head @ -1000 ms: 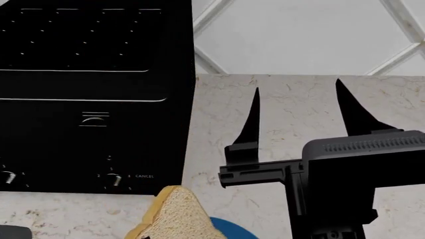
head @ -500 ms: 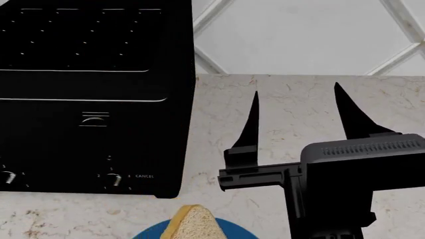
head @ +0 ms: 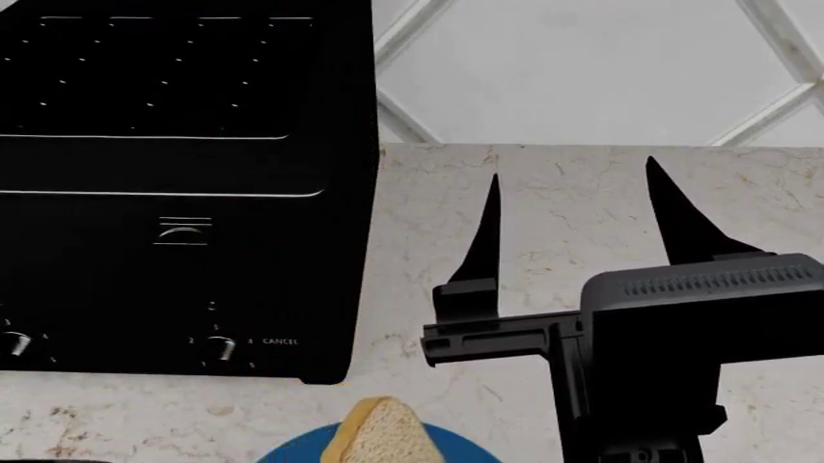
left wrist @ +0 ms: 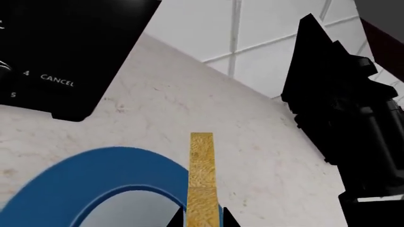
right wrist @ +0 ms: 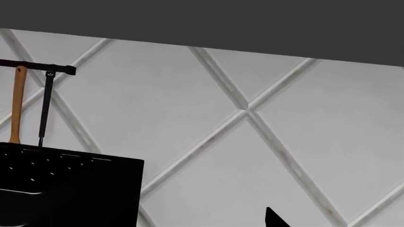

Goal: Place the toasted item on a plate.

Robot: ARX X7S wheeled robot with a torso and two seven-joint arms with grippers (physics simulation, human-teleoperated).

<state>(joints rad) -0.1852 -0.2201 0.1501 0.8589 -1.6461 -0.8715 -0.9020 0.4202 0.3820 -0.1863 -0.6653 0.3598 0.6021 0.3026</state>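
Note:
The bread slice (head: 377, 429) stands on edge at the bottom of the head view, over the blue-rimmed plate (head: 289, 453). In the left wrist view I see the slice's golden crust (left wrist: 201, 175) edge-on between my left gripper's (left wrist: 200, 218) two dark fingertips, which are shut on it above the plate (left wrist: 75, 184). I cannot tell whether the slice touches the plate. My right gripper (head: 573, 207) is open and empty over the counter, to the right of the toaster; only one fingertip (right wrist: 275, 218) shows in its own wrist view.
A black toaster (head: 180, 183) with dials and a CANCEL label fills the left of the head view, just behind the plate. The marble counter (head: 566, 193) runs to a white tiled wall (head: 580, 68). The right arm's body (left wrist: 344, 109) stands close beside the slice.
The bread slice has moved down and right, from in front of the toaster's corner to over the plate. The right gripper has barely shifted.

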